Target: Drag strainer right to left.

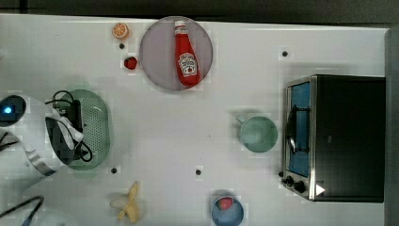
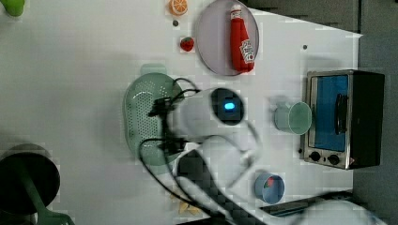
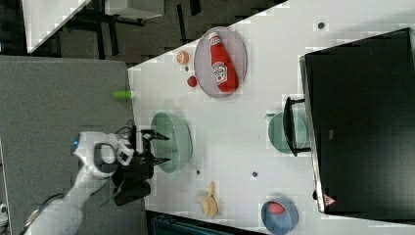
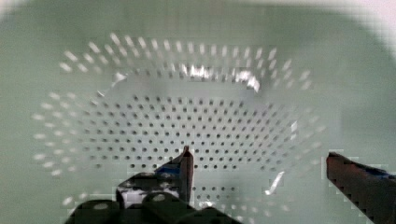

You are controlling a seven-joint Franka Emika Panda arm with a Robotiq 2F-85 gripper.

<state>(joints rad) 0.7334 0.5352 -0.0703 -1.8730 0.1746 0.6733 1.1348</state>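
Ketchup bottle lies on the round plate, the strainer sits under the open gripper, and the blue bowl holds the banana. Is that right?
Not quite. In the top view the blue bowl holds a strawberry; the banana lies on the table beside it. The ketchup bottle does lie on the plate, and the strainer sits under the open gripper.

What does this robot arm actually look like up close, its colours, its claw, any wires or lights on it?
The arm is smooth, rounded and white with darker joints, and a small blue light glows on its casing. Loose black cables loop along it to the wrist. At its end sits a black gripper with two slim, pointed black fingers; the wrist view shows a touch of blue on them.
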